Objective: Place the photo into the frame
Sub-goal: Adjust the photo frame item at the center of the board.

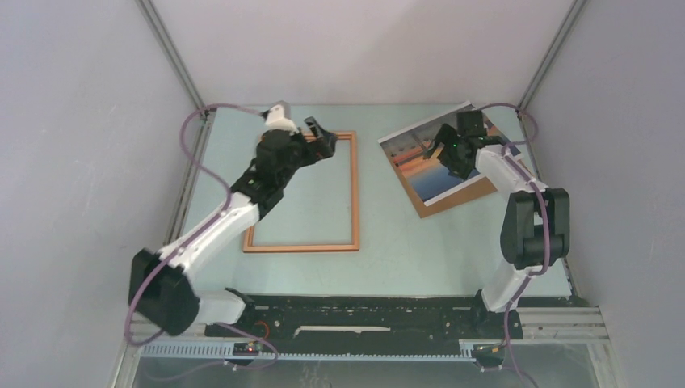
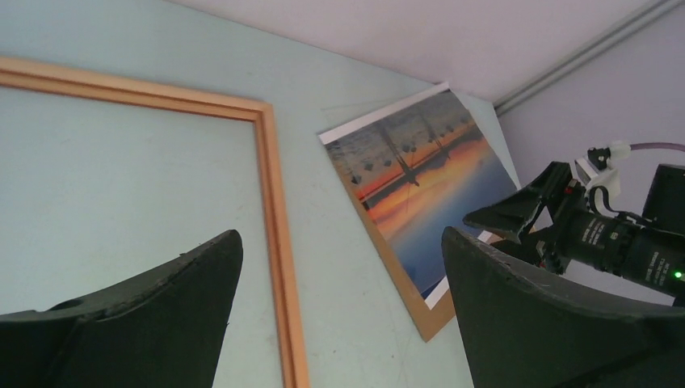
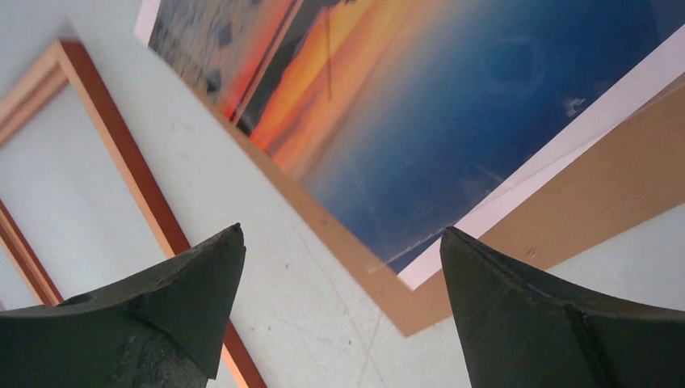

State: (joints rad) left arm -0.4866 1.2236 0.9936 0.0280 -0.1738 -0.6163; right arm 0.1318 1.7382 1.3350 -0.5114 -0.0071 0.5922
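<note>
The photo [image 1: 416,166] rests on a backing board [image 1: 467,194], apart from the frame [image 1: 355,186].

This is a robot test cell in a lab. Plain pale panels [image 1: 81,121] set in aluminium struts [image 1: 170,52] box in a pale green table [image 1: 388,234]. At the table's near edge, a black mounting rail [image 1: 363,311] carries the left arm [image 1: 226,222] and right arm [image 1: 505,170], both trailing purple cables [image 1: 190,145].

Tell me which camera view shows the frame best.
The top view: all four sides of the frame appear, the left arm covering part. Both wrist views show only one corner of it.
</note>
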